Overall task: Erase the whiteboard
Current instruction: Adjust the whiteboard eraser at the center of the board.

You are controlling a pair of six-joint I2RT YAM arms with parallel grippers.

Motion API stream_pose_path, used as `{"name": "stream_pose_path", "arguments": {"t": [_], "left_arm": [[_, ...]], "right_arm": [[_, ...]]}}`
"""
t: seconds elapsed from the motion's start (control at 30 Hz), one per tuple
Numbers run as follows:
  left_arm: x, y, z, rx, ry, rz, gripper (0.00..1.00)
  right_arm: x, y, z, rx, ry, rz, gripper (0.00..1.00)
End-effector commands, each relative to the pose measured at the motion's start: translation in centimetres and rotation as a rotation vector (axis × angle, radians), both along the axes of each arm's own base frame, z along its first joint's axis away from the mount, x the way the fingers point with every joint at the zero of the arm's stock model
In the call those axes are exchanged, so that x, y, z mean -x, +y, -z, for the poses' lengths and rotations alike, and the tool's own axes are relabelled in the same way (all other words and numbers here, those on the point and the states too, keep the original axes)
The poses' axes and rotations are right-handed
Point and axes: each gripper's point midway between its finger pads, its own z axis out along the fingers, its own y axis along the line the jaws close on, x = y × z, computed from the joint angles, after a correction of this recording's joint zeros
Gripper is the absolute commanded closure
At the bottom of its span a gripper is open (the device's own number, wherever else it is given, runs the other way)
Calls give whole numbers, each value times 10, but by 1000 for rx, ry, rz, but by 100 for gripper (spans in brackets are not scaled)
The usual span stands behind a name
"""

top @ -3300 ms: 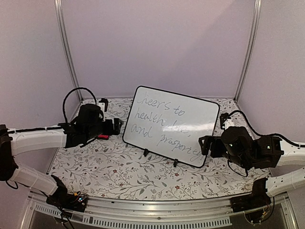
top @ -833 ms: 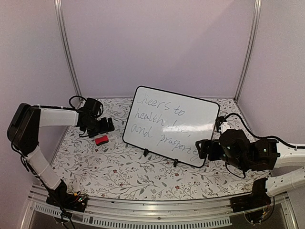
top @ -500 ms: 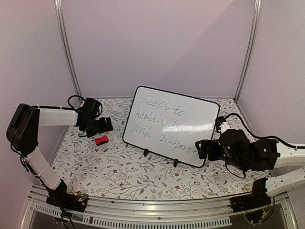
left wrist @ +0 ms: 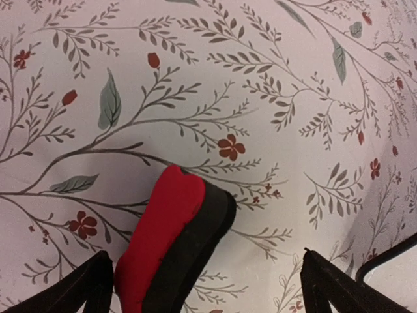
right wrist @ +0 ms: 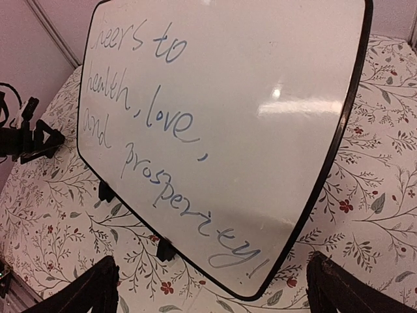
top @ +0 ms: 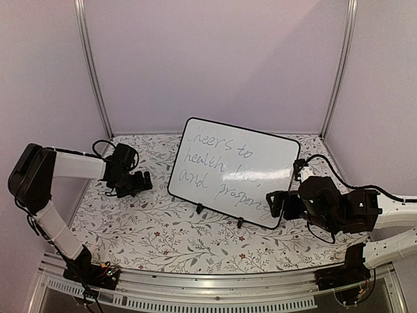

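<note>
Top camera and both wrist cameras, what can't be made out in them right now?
- Left wrist view: the red eraser has its near end cut off by the bottom edge. Whether the fingers touch it is unclear.
- Top view: that eraser is hidden under the left gripper.
- Top view: the whiteboard has its lower right rim partly hidden behind the right gripper, and glare washes out the middle line of writing.
- Right wrist view: the frame cuts off the board's top edge.

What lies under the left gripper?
A red eraser with a black pad lies on the flowered table cover, below the open left gripper. In the top view the gripper hides it completely.
</note>
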Motion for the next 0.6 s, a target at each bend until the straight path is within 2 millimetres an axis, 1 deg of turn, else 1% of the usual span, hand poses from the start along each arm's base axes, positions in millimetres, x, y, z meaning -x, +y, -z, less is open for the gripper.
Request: {"name": "stream_pose_path", "arguments": {"t": [0.0,0.17,0.3,0.4,0.5,0.57], "left_arm": [[6,0,-4,31,-20,-5,0],[10,-3,-7,61,-50,5,0],[2,-6,-13,56,-78,12,0],[-6,-8,-23,37,-109,17,0],[-11,-11,-38,39,-153,20,0],[-13,-13,-44,42,-174,25,0]], "right_arm": [[-3,7,-13,-22,-16,-5,1],[-4,10,-11,-22,-10,-7,1],[-5,15,-10,-17,-6,-16,1],[-5,18,-9,-7,-1,-20,1],[-6,18,-8,-1,4,-19,1],[-5,17,-8,-2,4,-17,1]]}}
